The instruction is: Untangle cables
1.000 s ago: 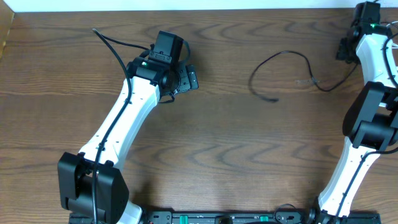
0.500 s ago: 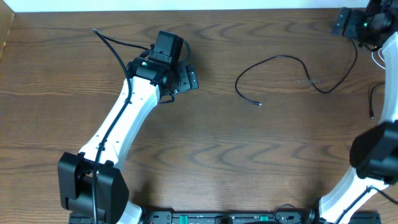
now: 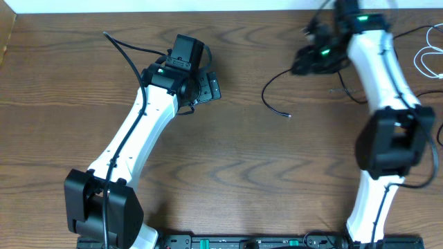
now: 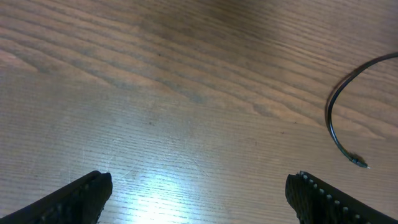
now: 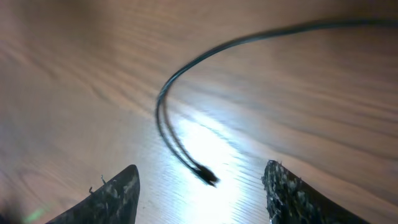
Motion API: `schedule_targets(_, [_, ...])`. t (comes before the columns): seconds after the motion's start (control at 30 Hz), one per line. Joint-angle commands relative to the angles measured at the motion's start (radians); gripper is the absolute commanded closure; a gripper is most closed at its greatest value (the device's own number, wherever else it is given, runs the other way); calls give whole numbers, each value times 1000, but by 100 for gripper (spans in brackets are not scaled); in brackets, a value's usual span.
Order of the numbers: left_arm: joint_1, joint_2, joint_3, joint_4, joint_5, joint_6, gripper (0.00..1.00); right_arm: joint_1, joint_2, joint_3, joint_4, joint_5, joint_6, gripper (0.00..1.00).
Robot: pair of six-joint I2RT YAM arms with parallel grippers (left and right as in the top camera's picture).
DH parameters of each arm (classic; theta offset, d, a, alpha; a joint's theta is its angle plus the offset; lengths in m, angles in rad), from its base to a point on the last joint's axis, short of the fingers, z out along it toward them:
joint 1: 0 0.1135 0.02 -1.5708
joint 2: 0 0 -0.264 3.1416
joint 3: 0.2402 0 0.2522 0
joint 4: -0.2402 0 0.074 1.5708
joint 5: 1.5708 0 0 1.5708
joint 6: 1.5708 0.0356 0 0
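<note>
- Looking from overhead: a thin black cable (image 3: 271,81) in an open curve on the brown wooden table (image 3: 242,173), with its small plug end (image 3: 288,115) near the middle. A thin white cable (image 3: 422,61) at the far right edge, with the black one running up to it.
- Seen there too: the right gripper (image 3: 306,61), blurred, above the upper part of the black curve, and the left gripper (image 3: 210,88) well to the left of it.
- From the left wrist: left gripper (image 4: 199,180) spread wide, holding nothing, only bare wood between the fingers. Black cable (image 4: 333,118) off to the right, out of its reach.
- From the right wrist: right gripper (image 5: 200,169) parted and empty. Black cable (image 5: 186,68) bending just ahead, plug end (image 5: 209,178) close before the fingertips. Much blur here.
- Advice for the pick:
  - Slow down first, then go down until the fingertips straddle the cord a little behind the plug.
  - Close only then.
  - Drag low along the wood, away from the white cable.
</note>
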Motion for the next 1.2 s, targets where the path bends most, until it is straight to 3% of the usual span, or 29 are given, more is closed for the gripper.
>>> schedule_targets(0.0, [2, -12, 13, -4, -13, -1, 6, 90, 63, -9, -5, 48, -48, 39])
schedule_targets(0.2, [2, -12, 13, -4, -13, -1, 6, 208, 114, -11, -7, 189, -32, 42])
schedule_targets(0.33, [2, -12, 13, -4, -13, -1, 6, 262, 123, -41, -2, 249, -23, 54])
schedule_targets(0.67, [2, -12, 13, -4, -13, -1, 6, 294, 123, -212, 124, 356, 29, 58])
schedule_targets(0.77, [2, -12, 13, -4, -13, -1, 6, 295, 124, -243, 154, 357, 29, 76])
schedule_targets(0.83, [2, -12, 13, -4, -13, -1, 6, 295, 124, -255, 166, 355, 31, 98])
schedule_targets(1.0, [2, -12, 13, -4, -13, -1, 6, 283, 110, -205, 177, 291, 152, 99])
schedule_targets(1.17, [2, -12, 13, -4, -13, -1, 6, 228, 65, -18, 106, 269, 247, 99])
